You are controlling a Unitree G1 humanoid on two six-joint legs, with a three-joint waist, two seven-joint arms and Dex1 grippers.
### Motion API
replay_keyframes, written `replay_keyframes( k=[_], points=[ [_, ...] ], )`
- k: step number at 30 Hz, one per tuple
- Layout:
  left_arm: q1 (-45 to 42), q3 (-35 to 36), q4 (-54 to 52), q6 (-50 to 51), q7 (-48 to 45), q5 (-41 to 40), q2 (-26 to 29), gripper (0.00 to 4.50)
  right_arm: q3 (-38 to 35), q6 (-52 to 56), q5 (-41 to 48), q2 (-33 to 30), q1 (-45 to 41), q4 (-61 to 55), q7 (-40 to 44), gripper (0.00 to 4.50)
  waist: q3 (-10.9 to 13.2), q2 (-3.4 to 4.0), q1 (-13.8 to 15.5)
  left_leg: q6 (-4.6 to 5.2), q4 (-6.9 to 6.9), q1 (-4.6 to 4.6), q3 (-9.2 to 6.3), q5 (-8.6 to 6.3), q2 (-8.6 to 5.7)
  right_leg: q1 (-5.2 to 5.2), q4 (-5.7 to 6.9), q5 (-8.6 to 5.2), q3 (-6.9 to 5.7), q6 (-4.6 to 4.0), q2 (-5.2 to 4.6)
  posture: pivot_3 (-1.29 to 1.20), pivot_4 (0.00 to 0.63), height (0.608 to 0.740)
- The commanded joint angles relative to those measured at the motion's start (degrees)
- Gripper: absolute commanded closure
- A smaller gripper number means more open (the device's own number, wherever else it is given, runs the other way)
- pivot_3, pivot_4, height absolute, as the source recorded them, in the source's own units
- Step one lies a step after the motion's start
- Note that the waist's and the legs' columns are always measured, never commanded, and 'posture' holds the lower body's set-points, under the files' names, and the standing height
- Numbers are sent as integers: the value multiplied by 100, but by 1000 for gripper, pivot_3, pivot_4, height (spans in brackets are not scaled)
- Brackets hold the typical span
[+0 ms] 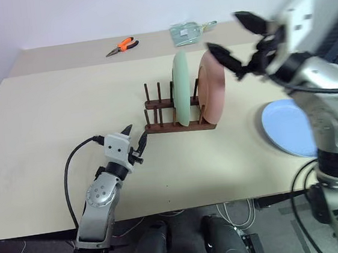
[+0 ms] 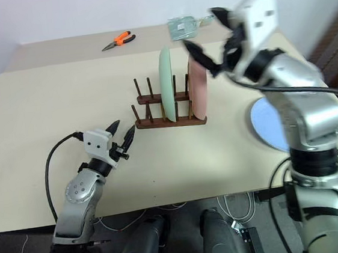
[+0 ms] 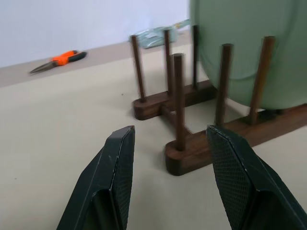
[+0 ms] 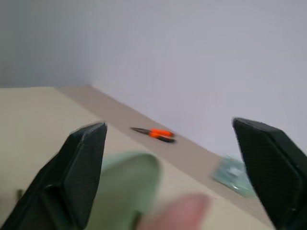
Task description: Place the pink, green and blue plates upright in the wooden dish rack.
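Right jaws point(image 1: 237, 42): spread wide and empty, raised above the pink plate point(image 1: 214, 92).
Left jaws point(image 3: 172, 158): parted, nothing held; the near end of the wooden dish rack point(image 3: 201, 143) is just ahead of them.
Racked: the pink plate and green plate point(image 1: 182, 87) stand upright between the pegs.
Blue plate point(image 1: 290, 127): flat on the desk point(image 1: 47, 115), below and to the right of the right jaws; the right arm is judged nearer.
Writing: none readable.

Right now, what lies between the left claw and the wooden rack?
Bare tabletop, seen in the left wrist view: left claw open just short of the dark wooden peg rack.
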Motion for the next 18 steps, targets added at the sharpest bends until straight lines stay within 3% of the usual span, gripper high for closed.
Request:
replay_keyframes(
  k=[1,4,7,10,12,15,18],
  points=[
    [-127,-174,-129,68,-359,-214,41,2075,-753,97,-34,-293,727,205,49,223,0,4,45,1,-1,-1,3,0,-1,-1,-1,0,2,0,-3,0,150,739],
    [-244,-345,-103,134,-694,-289,109,2075,-845,54,-411,-495,1743,237,56,223,0,15,55,1,-2,0,12,0,2,-5,2,-3,7,-6,-4,0,150,739],
    [-270,-360,-86,148,-769,-305,116,2075,-830,33,-481,-530,1948,209,44,223,15,76,-26,1,2,1,28,0,4,-8,4,-6,19,-14,-3,0,150,739],
    [-424,-456,68,146,-977,-317,141,2075,-364,709,-783,-227,2928,-185,-387,223,0,63,-63,2,4,4,20,0,6,-3,9,-8,11,-11,-2,0,150,739],
    [-489,-463,139,141,-1024,-312,124,2075,-154,1017,-913,-55,3129,-170,-651,223,0,64,-70,1,2,2,7,0,9,-1,8,-8,3,-8,0,0,150,739],
    [-535,-461,194,128,-1075,-311,100,2075,-7,1302,-990,137,3217,-76,-835,1044,5,91,-110,2,9,1,25,0,3,-6,9,-8,18,-11,-5,0,150,739],
    [-539,-460,196,124,-1108,-301,91,2075,125,1326,-1227,140,3199,123,-961,2558,-1,86,-86,2,13,11,31,0,4,3,9,-11,19,-9,-4,0,150,739]
  ],
)
